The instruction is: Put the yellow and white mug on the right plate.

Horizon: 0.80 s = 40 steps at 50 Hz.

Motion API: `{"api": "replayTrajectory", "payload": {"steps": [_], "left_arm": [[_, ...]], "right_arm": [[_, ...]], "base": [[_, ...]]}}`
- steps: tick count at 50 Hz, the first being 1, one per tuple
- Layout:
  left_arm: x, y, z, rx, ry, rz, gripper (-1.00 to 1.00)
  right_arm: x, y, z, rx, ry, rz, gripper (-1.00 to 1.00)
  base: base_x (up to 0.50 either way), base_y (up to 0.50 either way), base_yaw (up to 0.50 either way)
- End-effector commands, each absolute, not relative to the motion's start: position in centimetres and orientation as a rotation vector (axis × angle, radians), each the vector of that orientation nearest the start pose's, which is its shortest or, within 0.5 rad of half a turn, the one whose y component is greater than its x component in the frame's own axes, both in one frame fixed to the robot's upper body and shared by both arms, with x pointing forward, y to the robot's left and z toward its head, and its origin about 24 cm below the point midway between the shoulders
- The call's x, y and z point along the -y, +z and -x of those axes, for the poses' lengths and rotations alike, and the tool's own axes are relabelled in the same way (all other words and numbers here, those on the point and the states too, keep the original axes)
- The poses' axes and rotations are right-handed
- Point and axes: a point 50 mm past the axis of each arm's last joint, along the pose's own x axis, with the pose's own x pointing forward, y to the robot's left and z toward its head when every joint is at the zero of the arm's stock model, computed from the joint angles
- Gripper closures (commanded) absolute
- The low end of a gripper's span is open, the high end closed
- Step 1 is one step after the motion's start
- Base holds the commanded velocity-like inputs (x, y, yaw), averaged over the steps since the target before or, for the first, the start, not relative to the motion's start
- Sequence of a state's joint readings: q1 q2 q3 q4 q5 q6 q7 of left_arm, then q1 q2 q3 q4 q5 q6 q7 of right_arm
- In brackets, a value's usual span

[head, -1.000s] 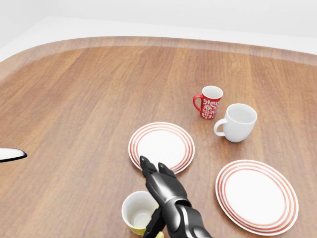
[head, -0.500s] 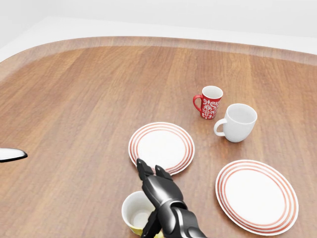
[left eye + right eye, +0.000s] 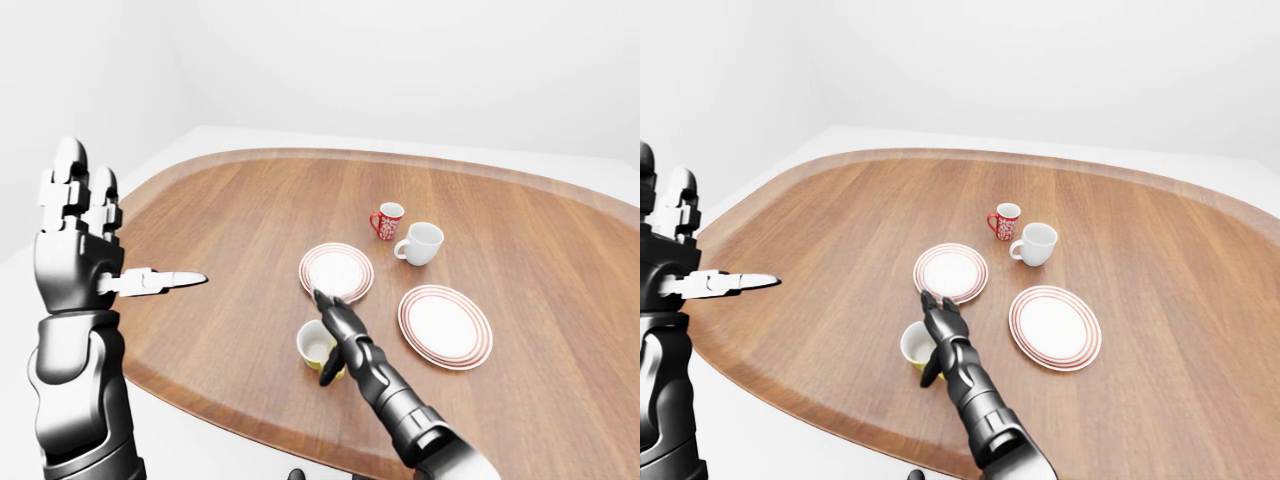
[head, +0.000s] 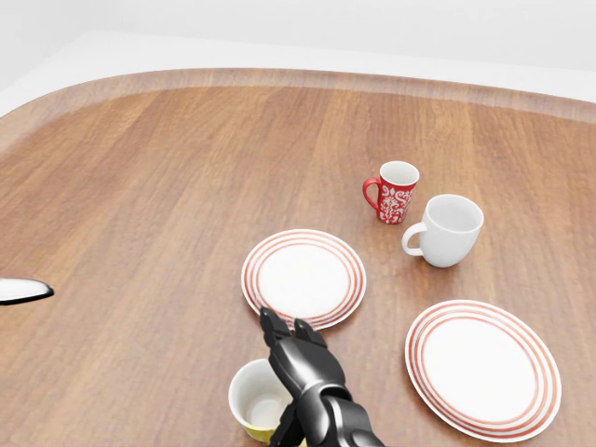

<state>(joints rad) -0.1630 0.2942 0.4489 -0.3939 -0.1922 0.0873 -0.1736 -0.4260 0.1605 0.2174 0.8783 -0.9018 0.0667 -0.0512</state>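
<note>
The yellow and white mug [image 4: 257,399] stands upright near the bottom edge of the head view, empty, below the left plate [image 4: 304,276]. My right hand [image 4: 285,372] lies against the mug's right side with its fingers stretched out and open, pointing at the left plate's rim; its thumb hangs down beside the mug wall. The right plate [image 4: 482,368], white with red rings, is bare at the lower right. My left hand [image 3: 110,235] is raised high at the left of the left-eye view, open, far from the mug.
A red patterned mug [image 4: 396,191] and a plain white mug [image 4: 447,230] stand close together above the right plate. The oval wooden table [image 4: 140,205] has its near edge just below the yellow mug. My left thumb tip [image 4: 23,291] shows at the head view's left edge.
My right hand has slid a little down and left in the head view, closer alongside the mug. The mug, plates and left hand have not moved.
</note>
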Motion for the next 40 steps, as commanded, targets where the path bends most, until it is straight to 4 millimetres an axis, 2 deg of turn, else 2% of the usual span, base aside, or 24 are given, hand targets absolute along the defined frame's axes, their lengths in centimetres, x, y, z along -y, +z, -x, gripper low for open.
{"api": "replayTrajectory", "payload": {"steps": [1, 18, 19, 32, 40], "left_arm": [[-26.0, 19.4, -23.9, 0.533, 0.145, -0.182, -1.00], [-26.0, 19.6, -23.8, 0.542, 0.146, -0.184, -1.00], [-26.0, 19.6, -23.8, 0.544, 0.146, -0.184, -1.00], [-26.1, 19.7, -23.7, 0.548, 0.149, -0.184, -1.00], [-26.1, 19.6, -23.8, 0.543, 0.148, -0.183, -1.00]], "right_arm": [[3.7, -4.3, -28.4, -0.296, 0.481, 0.955, -1.00], [3.7, -4.5, -28.3, -0.299, 0.483, 0.955, -1.00], [3.8, -4.6, -28.2, -0.293, 0.484, 0.959, 1.00], [3.9, -4.0, -28.6, -0.280, 0.468, 0.947, 1.00], [4.3, -2.9, -29.1, -0.266, 0.449, 0.937, 1.00]], "base": [[0.00, 0.00, 0.00], [0.00, 0.00, 0.00], [0.00, 0.00, 0.00], [0.00, 0.00, 0.00], [0.00, 0.00, 0.00]]}}
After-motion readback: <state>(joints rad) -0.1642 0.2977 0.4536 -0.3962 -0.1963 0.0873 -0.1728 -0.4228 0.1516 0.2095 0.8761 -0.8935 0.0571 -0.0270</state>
